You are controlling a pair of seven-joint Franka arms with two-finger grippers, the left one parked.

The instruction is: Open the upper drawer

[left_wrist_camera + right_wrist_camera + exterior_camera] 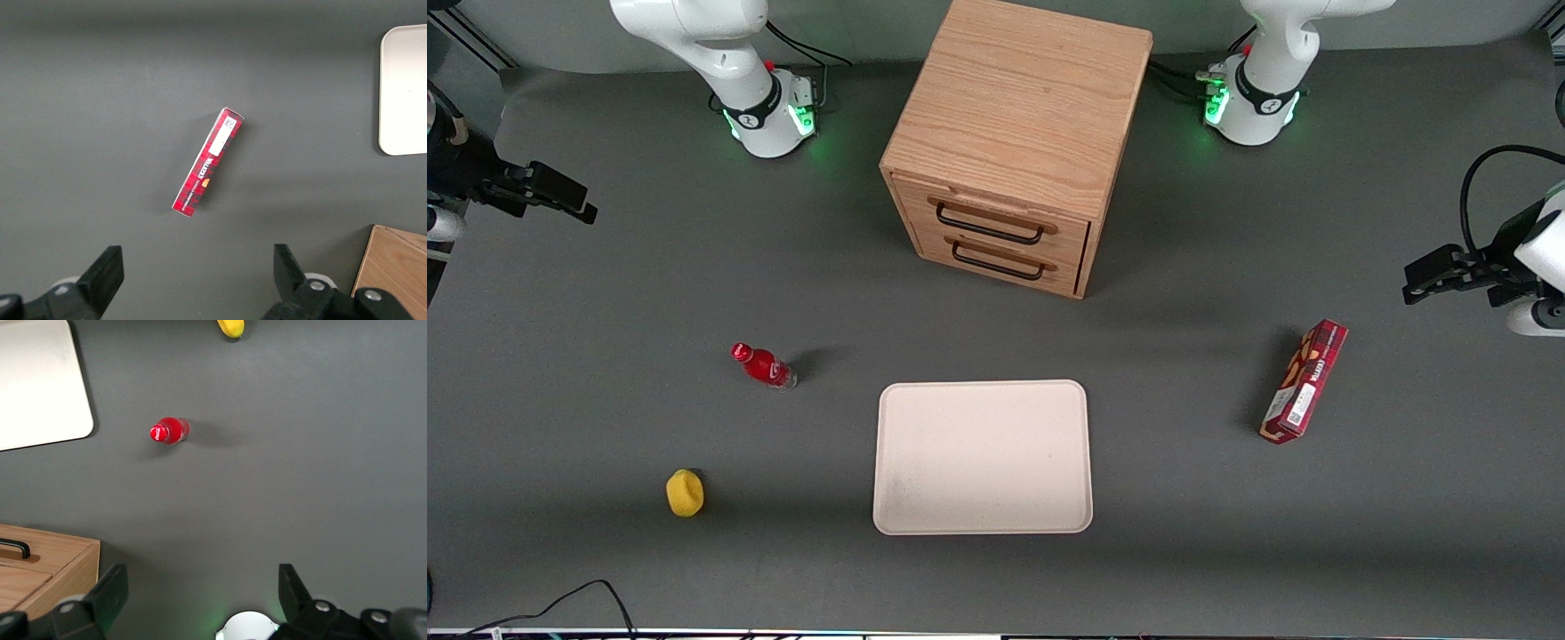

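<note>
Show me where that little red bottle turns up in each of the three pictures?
Front view: the red bottle stands on the table, beside the white tray, nearer the camera than the cabinet.
Right wrist view: the bottle shows from above; the open gripper hangs high over the table.
Left wrist view: not in it.
Shared landmark: the white tray.

You've got a dark grey matte counter filling nearly the whole view — plain, no pattern. Light comes from overhead, w/ soft shadows under objs. Green glow spills onto the counter near the top edge. A black cable loops in at the nearest edge.
</note>
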